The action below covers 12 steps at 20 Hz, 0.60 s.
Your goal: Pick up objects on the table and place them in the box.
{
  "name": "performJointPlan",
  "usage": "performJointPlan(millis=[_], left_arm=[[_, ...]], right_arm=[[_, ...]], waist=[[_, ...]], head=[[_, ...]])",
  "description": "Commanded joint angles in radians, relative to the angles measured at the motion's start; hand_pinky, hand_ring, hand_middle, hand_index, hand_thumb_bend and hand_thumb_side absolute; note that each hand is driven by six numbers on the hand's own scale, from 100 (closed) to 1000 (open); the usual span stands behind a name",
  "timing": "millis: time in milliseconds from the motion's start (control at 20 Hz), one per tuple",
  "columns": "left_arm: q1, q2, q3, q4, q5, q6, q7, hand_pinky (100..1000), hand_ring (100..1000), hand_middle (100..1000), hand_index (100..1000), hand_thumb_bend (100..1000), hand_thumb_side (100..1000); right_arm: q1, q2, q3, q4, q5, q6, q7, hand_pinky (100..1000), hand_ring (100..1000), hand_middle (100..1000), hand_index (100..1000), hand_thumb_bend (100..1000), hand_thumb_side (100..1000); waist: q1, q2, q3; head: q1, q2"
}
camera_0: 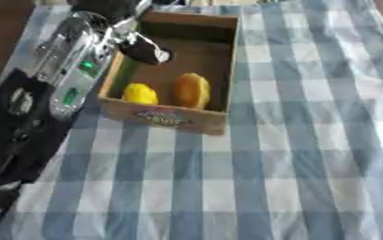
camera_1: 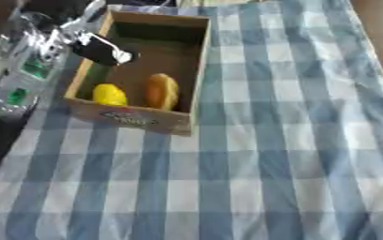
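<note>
Nearest us the checked cloth (camera_1: 252, 178) shows nothing left to collect. In the box (camera_0: 165, 117) we see a yellow fruit (camera_0: 140, 93) and an orange one (camera_0: 193, 90). Our left hand (camera_0: 145, 50) reaches over the box's rim; we cannot tell how its fingers are set.

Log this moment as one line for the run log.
left hand: over box, fingers unclear | box: holds yellow object and orange object, side by side | right hand: not in view

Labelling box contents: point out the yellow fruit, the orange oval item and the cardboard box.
yellow fruit (camera_0: 140, 93), left eye view, its top.
orange oval item (camera_0: 193, 90), left eye view, its middle.
cardboard box (camera_0: 165, 118), left eye view, near wall.
</note>
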Motion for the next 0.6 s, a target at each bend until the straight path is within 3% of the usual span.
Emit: performJointPlan(millis=[50,100,200,350,450,600], left_arm=[[0.030,0.098,0.091,-0.186,0.209,0.011,0.079,854,865,808,895,346,196],[0.054,0.121,0.119,-0.227,0.292,0.015,0.126,815,828,769,861,254,241],[0.104,0.156,0.177,-0.259,0.459,0.000,0.272,784,797,734,824,214,275],[0.198,0.191,0.256,-0.268,0.675,-0.080,0.532,760,772,705,795,167,277],[0.272,0.201,0.299,-0.269,0.753,-0.162,0.682,753,763,694,781,138,267],[0.384,0.191,0.342,-0.269,0.797,-0.282,0.829,740,736,658,764,151,291]], right_arm=[[-0.008,-0.026,-0.017,-0.017,0.000,-0.006,-0.012,768,792,566,736,100,609],[-0.008,-0.027,-0.018,-0.017,0.001,-0.009,-0.015,768,792,567,736,100,605],[-0.007,-0.029,-0.021,-0.017,0.005,-0.013,-0.020,768,792,567,736,100,604],[-0.009,-0.030,-0.023,-0.017,0.008,-0.016,-0.023,768,792,568,737,100,599],[-0.011,-0.032,-0.026,-0.017,0.010,-0.021,-0.027,768,792,569,737,100,593],[-0.016,-0.033,-0.027,-0.017,0.012,-0.027,-0.030,769,792,570,738,100,586]], waist=[[-0.002,-0.028,0.006],[-0.003,-0.029,0.010],[-0.005,-0.031,0.018],[-0.010,-0.032,0.026],[-0.015,-0.032,0.032],[-0.021,-0.032,0.040]], head=[[-0.020,0.004],[-0.026,0.005],[-0.039,0.007],[-0.051,0.006],[-0.059,0.006],[-0.066,0.006]])
